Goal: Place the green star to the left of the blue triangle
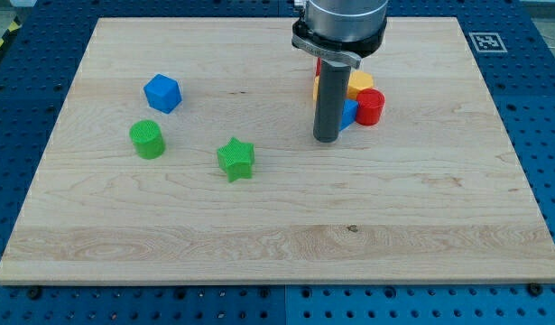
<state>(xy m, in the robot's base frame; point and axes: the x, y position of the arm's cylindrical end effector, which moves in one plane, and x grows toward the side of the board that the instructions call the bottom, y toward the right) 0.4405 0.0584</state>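
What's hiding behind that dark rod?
Behind the rod, whose end is my tip, sits a cluster: a red cylinder, a yellow block and part of a blue block. The rod covers the rest, so the blue block's shape is unclear.

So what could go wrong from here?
1. My tip stands against a tight cluster: blue triangle, red cylinder, yellow block. Moving off may knock the triangle.
2. The green star may spin off course when pushed.
3. The rod partly hides the triangle.
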